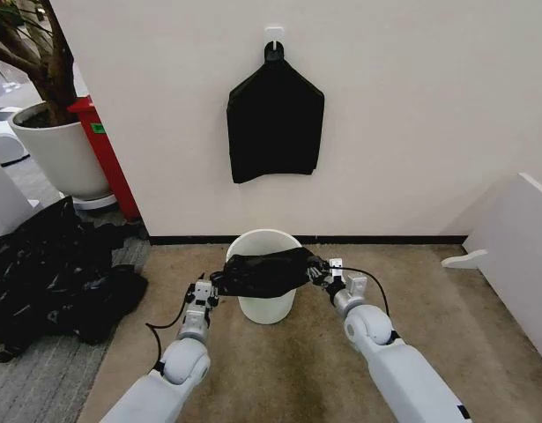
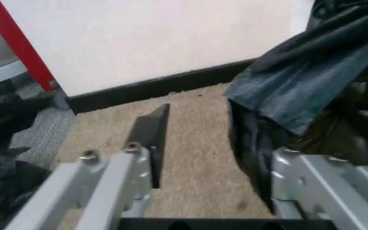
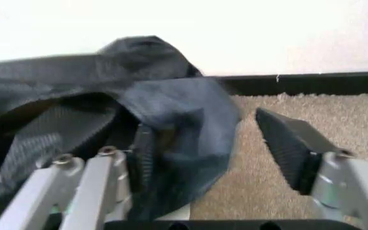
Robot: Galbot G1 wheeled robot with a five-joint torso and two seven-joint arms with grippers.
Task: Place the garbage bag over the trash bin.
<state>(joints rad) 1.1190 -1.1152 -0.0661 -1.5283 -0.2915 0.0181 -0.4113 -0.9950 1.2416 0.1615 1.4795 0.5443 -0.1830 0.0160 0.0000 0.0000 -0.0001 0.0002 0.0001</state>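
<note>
A plain cream wall (image 1: 412,115) fills the far side, with a black baseboard (image 1: 385,239) along its foot. A white hook (image 1: 274,33) holds a flat black bundle (image 1: 275,123). Tan carpet (image 1: 297,361) covers the floor. Far left stand a white plant pot (image 1: 59,154) and a red post (image 1: 107,159); a black plastic heap (image 1: 55,273) lies nearer. A white panel (image 1: 517,256) stands on the right.

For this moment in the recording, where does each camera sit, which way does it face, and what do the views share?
Head view: high on the robot, looking forward and down at the trash bin by the wall; both forearms show, left gripper and right gripper at the garbage bag.
Left wrist view: on the left arm, facing carpet and baseboard; open jaws of the left gripper, bag at one finger.
Right wrist view: on the right arm, facing the wall; right gripper open, bag draped over one finger.
All three share the bag.
</note>
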